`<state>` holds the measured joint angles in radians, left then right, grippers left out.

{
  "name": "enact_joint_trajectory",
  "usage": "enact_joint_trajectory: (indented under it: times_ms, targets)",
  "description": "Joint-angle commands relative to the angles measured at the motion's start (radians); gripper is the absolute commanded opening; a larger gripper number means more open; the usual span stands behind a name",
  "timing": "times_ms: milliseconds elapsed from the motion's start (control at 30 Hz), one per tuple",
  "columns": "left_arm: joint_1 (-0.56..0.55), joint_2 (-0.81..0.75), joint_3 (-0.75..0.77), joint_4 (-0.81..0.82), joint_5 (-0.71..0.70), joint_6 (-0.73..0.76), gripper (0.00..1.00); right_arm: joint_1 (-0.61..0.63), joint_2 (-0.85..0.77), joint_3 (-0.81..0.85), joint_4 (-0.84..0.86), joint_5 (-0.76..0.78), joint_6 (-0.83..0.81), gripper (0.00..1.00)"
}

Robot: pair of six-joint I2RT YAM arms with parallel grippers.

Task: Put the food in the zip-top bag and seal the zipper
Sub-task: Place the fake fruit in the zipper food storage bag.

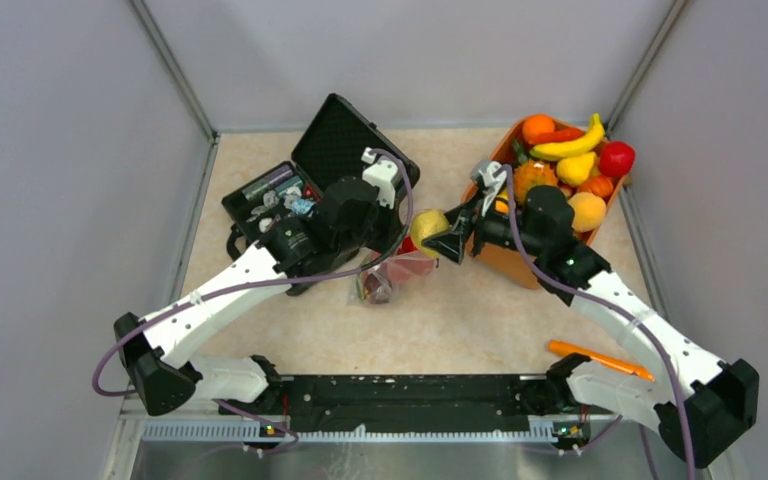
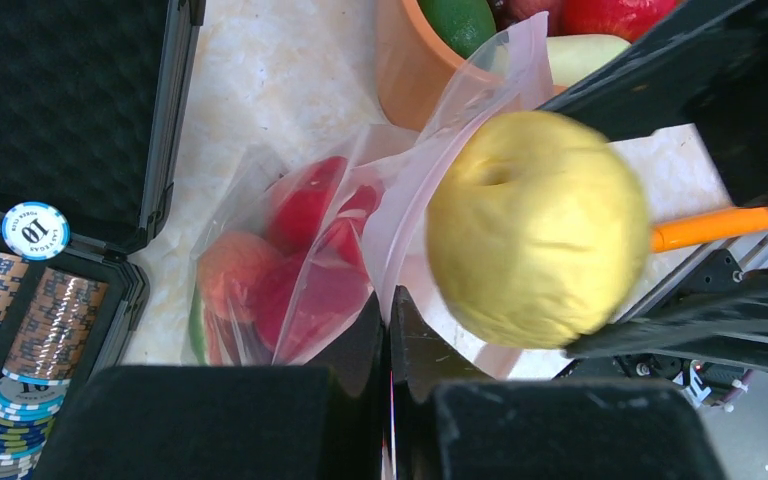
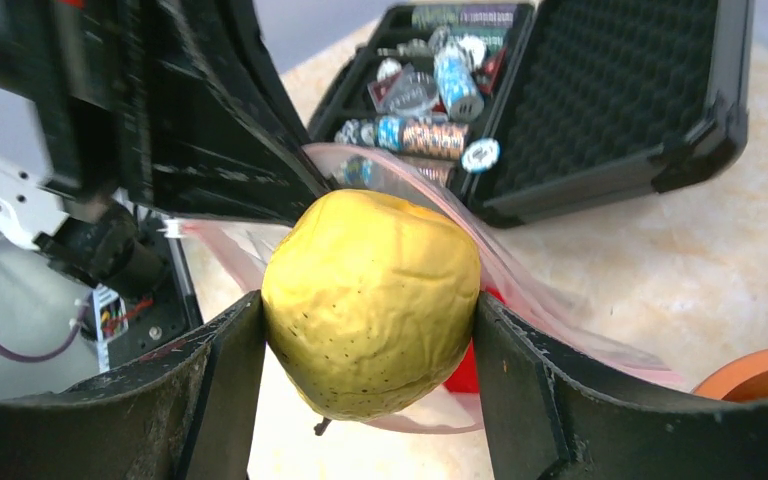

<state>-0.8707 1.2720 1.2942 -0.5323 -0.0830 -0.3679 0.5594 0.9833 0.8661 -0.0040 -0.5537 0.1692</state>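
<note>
My right gripper (image 3: pixel 370 330) is shut on the yellow pear (image 3: pixel 372 300) and holds it at the open mouth of the zip-top bag (image 2: pixel 300 270); the pear also shows in the top view (image 1: pixel 426 229) and the left wrist view (image 2: pixel 535 225). My left gripper (image 2: pixel 390 320) is shut on the bag's mouth edge and holds it up. Red apples (image 2: pixel 310 260), a peach (image 2: pixel 232 270) and a green piece lie inside the bag. The bag lies mid-table in the top view (image 1: pixel 390 277). The zipper strip shows only as a thin red line between my left fingers.
An orange bowl (image 1: pixel 508 262) at the right holds more food: banana (image 1: pixel 570 145), oranges, red apple (image 1: pixel 616 158). An open black case (image 1: pixel 305 190) with poker chips stands at the left. An orange carrot-like stick (image 1: pixel 600 358) lies near the right arm's base.
</note>
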Motion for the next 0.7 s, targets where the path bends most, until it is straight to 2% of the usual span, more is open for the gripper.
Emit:
enact_joint_trajectory:
  times_ms: [0,200,400,667]
  targets:
    - [0.003,-0.026,0.037,0.034,-0.011,0.001,0.0,0.019,0.047,0.051,-0.003,0.024,-0.063,0.35]
    - [0.004,-0.034,0.028,0.026,-0.005,0.01,0.0,0.022,0.125,0.158,-0.109,-0.01,-0.099,0.37]
    - [0.003,-0.021,0.019,0.031,0.048,0.006,0.0,0.022,0.201,0.259,-0.192,0.169,0.046,0.46]
    - [0.004,-0.044,0.006,0.05,0.008,0.0,0.0,0.022,0.26,0.293,-0.276,0.199,0.175,0.5]
